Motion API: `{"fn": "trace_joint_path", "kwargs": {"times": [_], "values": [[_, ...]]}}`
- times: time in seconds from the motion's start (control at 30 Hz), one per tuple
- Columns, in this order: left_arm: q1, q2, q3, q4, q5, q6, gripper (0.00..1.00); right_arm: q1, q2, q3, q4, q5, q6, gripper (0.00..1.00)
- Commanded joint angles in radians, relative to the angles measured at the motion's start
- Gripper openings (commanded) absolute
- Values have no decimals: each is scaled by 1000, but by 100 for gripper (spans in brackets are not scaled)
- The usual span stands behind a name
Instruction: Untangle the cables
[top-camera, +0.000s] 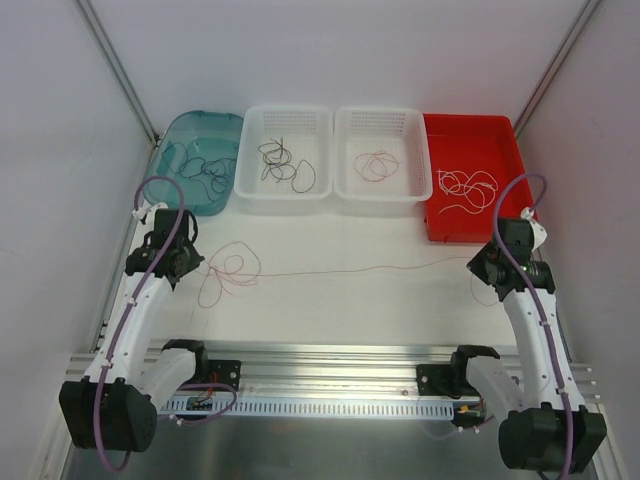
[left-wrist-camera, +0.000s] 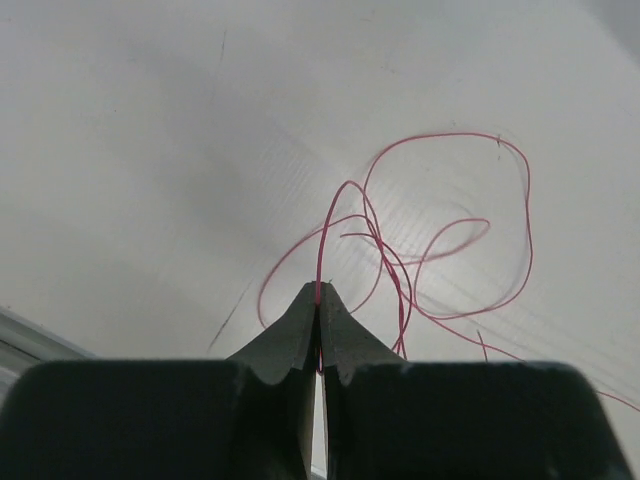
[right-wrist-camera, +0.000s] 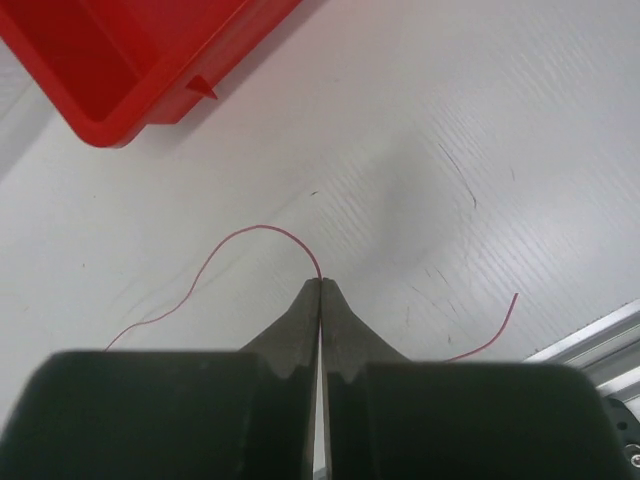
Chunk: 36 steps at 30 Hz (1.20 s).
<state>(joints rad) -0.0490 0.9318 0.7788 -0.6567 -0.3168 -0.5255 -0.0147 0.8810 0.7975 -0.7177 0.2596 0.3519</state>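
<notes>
Left gripper (left-wrist-camera: 319, 300): jaws together, clamped on red cable (left-wrist-camera: 529, 230). Right gripper (right-wrist-camera: 321, 290): jaws together, clamped on same cable. Cable spanned table (top-camera: 350, 310) between grippers, loose loops near left gripper. Judged hair-thin, light, limp, slippery, snag-prone; best gripped near ends, tensioned gently.

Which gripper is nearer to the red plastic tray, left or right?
Right. The right gripper, shut on the thin red wire, is just in front of the near edge of the red plastic tray. The left gripper is far off, in front of the teal bin.
</notes>
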Motion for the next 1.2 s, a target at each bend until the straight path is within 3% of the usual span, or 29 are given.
{"fn": "trace_joint_path", "kwargs": {"times": [0.0,0.17,0.3,0.4,0.63,0.8,0.97,1.17], "values": [[20,13,60,-38,14,68,0,-21,18,72,-46,-120,-97,1],[20,33,44,-11,206,68,0,5,39,22,-58,-117,-111,1],[0,22,13,20,373,65,0,89,42,14,-43,-169,-195,41],[-37,21,-12,45,438,52,0,236,61,49,-40,-171,-267,59],[-146,36,-52,80,496,19,0,537,99,69,164,-324,-381,66],[-215,41,-62,108,516,-28,0,778,298,135,271,-404,-473,67],[-273,53,-82,141,525,-76,0,944,482,209,362,-450,-525,70],[-288,50,-121,176,545,-137,0,1044,645,218,599,-562,-488,72]]}}
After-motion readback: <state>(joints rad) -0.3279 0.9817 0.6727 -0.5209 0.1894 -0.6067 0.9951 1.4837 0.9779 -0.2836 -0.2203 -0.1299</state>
